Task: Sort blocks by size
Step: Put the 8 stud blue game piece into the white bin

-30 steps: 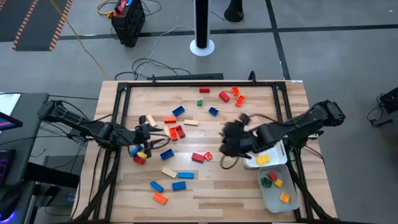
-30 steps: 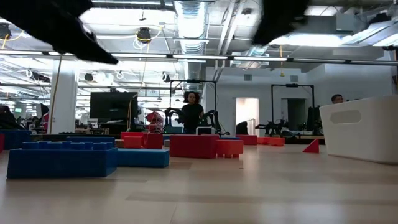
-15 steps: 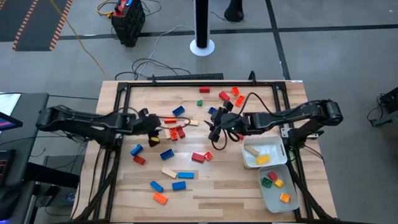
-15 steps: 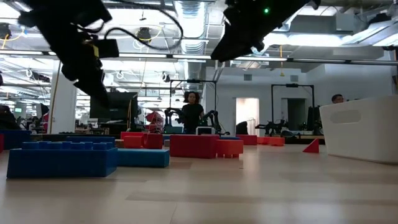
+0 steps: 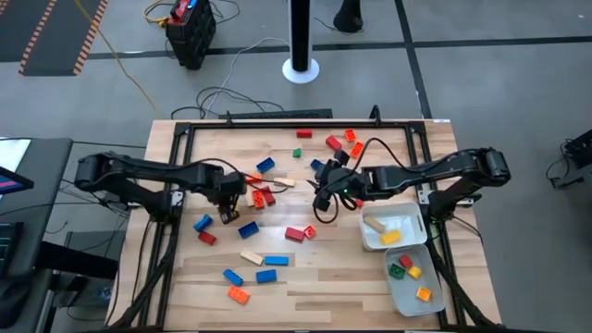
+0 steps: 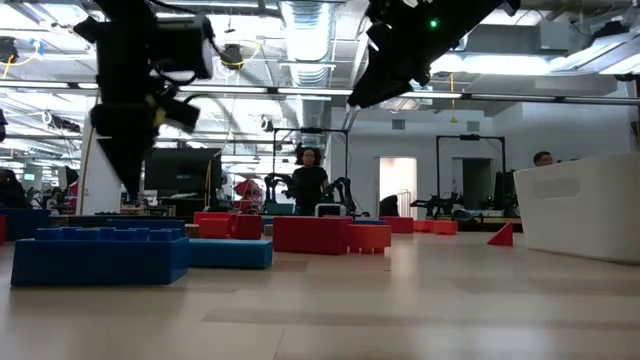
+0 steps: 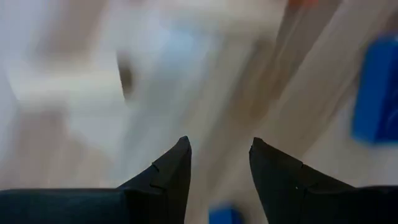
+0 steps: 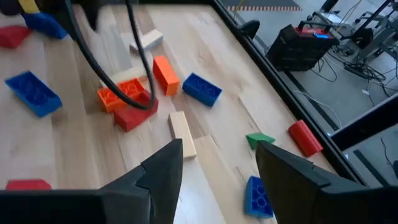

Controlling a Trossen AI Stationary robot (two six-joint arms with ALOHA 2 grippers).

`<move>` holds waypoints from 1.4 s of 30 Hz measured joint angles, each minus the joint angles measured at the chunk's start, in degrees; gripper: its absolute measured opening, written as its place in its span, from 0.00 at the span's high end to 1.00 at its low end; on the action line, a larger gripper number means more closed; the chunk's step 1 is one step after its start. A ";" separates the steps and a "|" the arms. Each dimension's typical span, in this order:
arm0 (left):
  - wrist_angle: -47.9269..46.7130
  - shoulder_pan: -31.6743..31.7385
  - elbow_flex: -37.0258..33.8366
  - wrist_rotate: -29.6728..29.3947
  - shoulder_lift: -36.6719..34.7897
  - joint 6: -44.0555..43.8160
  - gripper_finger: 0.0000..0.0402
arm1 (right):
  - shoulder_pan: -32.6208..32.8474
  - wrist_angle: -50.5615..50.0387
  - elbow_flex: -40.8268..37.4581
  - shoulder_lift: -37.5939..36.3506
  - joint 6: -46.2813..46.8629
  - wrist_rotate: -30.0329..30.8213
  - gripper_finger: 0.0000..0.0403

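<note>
Left gripper [image 5: 228, 205] hangs over the wood just left of the red-orange cluster [image 5: 260, 192], fingers apart with nothing between them in its wrist view, only bare table with tan and blue blocks around it. That view is smeared, so the arm looks to be swinging; if it drops now the tips could plough into the cluster and shove blocks together, or pinch two at once, since they lie touching. A tan block [image 5: 226, 217] sits right beside the tips and a blue one [image 5: 247, 229] just past it, both easy to knock. More blocks lie scattered nearer the front edge, well apart from either gripper. Right gripper [image 5: 326, 190] hovers on the far side of the same cluster, fingers apart and empty, a tan block [image 8: 182, 134] just ahead of them and a small blue block [image 8: 257, 196] close under one finger. Both arms aim at one patch, so collision is the main risk, and the left arm's cable [image 8: 138, 56] dangles across the pile and could drag pieces. The trays [image 5: 408, 283] lie behind the right gripper; a wrong size dropped there spoils the sort.
</note>
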 joint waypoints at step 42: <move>-0.91 -6.81 -11.82 5.97 -1.88 -17.25 0.67 | 2.20 -0.28 0.02 -0.43 -1.40 -0.12 0.43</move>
